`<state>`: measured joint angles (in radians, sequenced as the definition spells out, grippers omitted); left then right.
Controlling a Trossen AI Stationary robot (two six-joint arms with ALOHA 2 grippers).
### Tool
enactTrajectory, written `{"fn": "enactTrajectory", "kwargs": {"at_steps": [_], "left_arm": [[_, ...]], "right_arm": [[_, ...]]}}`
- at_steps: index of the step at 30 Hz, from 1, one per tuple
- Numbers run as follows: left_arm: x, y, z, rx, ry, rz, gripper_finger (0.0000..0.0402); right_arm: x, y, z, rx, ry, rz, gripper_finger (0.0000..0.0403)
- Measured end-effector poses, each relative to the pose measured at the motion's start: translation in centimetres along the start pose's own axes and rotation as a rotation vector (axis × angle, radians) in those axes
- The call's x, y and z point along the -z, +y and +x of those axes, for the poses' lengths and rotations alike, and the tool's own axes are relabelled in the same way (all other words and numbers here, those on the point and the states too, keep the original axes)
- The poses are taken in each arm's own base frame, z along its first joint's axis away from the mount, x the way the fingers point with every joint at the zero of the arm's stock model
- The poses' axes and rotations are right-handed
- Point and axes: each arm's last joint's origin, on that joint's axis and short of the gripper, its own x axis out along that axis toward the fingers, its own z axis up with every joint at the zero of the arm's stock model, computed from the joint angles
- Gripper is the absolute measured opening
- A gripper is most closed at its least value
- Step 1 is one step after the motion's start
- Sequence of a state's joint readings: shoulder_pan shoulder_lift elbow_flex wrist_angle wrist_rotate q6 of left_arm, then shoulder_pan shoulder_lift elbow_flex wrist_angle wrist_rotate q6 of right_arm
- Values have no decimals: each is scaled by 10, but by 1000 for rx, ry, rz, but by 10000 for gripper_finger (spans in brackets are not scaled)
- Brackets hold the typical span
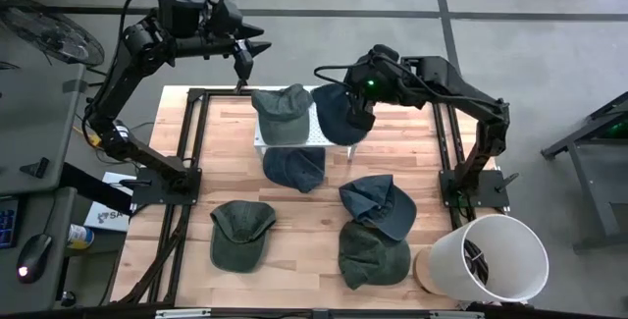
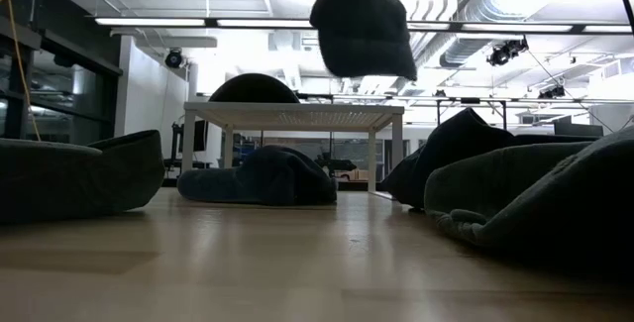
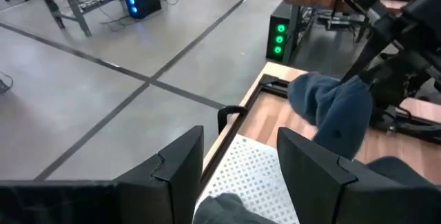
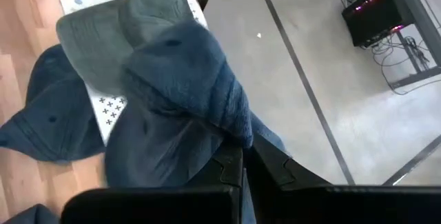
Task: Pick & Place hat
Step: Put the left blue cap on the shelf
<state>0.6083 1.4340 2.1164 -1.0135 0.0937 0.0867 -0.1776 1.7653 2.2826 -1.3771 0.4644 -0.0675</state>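
Now your right gripper (image 1: 359, 113) is pinching a blue hat (image 1: 334, 111) with fingers fully closed, holding it in the air over the white stand's (image 1: 319, 134) right end. Only a fold is being gripped — it may be slipping out, I judge. The left gripper (image 1: 245, 61) is waiting open and empty, far left.

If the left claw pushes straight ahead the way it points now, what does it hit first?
Probably nothing soon: the open left claw points past the white perforated stand edge toward bare floor. The blue hat held by the right claw hangs off to one side.
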Motion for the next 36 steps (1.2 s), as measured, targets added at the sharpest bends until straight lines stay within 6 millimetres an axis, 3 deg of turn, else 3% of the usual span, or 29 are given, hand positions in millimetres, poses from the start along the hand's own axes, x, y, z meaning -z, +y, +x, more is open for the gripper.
{"fn": "enactTrajectory", "kwargs": {"at_steps": [7,23,36], "left_arm": [[1,0,1,1,9,13,182],[1,0,1,2,13,13,182],[1,0,1,3,14,13,182]], "right_arm": [[1,3,8,-1,20,1,0],[5,11,46,20,49,5,0],[13,7,90,56,52,-47,0]]}}
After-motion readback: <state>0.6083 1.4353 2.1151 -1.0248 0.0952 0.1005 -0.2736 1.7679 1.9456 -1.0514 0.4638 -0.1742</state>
